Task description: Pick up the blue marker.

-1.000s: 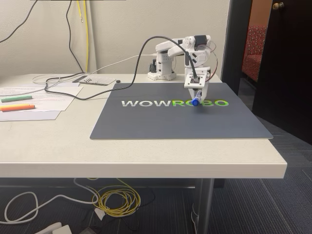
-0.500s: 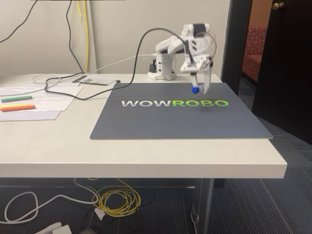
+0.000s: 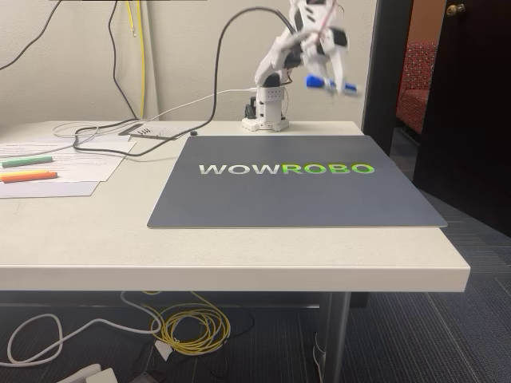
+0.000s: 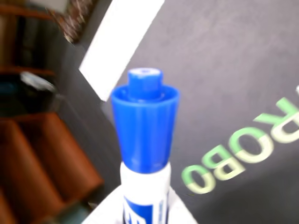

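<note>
The end effector, clamped on the marker, has risen from the mat to the frame's upper middle; the marker hangs airborne, so the pickup looks essentially done.

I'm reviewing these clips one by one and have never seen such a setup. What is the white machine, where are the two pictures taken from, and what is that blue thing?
The white machine is a small robot arm bolted at the back of a pale table. The fixed view looks at it from the front; the wrist view comes from a camera riding on the arm, looking down. Its pincer is raised high and shut on a short white-barrelled marker with a blue cap. Below lies a dark grey mat printed WOWROBO. On papers at the left of the fixed view rest a green highlighter and an orange highlighter.
</note>
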Motion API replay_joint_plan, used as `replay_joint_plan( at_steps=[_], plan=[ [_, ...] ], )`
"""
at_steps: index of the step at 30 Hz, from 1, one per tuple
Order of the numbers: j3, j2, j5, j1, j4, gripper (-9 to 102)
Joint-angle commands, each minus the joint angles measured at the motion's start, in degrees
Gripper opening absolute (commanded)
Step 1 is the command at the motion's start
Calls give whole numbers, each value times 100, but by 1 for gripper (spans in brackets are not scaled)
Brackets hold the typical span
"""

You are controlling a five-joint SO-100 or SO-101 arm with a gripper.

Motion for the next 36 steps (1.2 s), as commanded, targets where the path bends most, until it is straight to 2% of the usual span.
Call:
replay_joint_plan(
  at_steps=[1,12,19,25,36],
  plan=[
    [-79,853,765,202,1028,5],
    [2039,3076,1644,615,1028,5],
    [3085,4148,1758,809,1020,5],
    [3199,4500,2197,1169,1011,5],
    [3568,5300,1688,1380,1011,5]
  ],
)
